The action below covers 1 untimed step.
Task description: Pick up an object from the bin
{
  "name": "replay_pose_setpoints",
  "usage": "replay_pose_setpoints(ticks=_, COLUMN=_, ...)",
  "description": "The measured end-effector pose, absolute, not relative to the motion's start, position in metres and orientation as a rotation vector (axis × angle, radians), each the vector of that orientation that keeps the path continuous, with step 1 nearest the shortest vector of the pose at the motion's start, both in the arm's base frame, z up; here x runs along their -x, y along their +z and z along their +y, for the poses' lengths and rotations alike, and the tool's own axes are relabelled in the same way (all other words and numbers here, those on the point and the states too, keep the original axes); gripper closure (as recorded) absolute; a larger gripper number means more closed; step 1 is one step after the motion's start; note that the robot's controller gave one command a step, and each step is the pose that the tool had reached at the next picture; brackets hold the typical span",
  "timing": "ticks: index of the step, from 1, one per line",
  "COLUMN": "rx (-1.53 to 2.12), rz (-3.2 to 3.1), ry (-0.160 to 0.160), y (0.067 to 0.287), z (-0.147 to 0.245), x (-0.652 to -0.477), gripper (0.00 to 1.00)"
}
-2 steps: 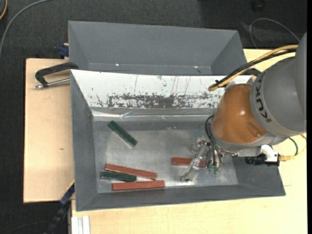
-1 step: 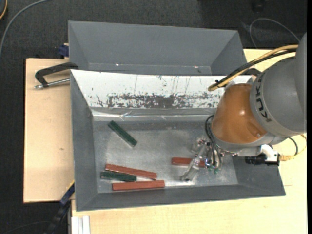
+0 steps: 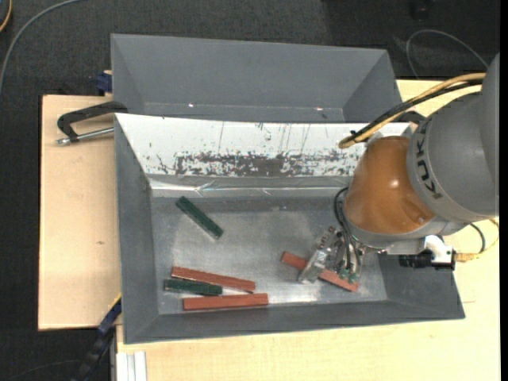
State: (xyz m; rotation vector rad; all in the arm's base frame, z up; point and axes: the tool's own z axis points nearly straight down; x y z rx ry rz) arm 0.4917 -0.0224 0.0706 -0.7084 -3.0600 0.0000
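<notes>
My gripper (image 3: 321, 265) is low over the bin floor at the right, below the orange cover. Its fingers stand on either side of a long red-brown block (image 3: 295, 259) that lies slanted on the floor, running from about the middle right toward the right wall. The block's right end (image 3: 348, 284) shows beyond the fingers. The small green bits close by that end are fittings on the gripper itself.
A dark green block (image 3: 199, 217) lies slanted at the centre left. Near the front left lie two long red-brown blocks (image 3: 213, 279) (image 3: 225, 301) with a dark green block (image 3: 193, 288) between them. The arm covers the bin's right wall.
</notes>
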Motion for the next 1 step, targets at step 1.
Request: replay_pose_setpoints(ticks=1, rx=0.706, rz=-3.066, ry=-0.002, y=0.1490, z=-0.0217, x=-0.4928, gripper=1.00)
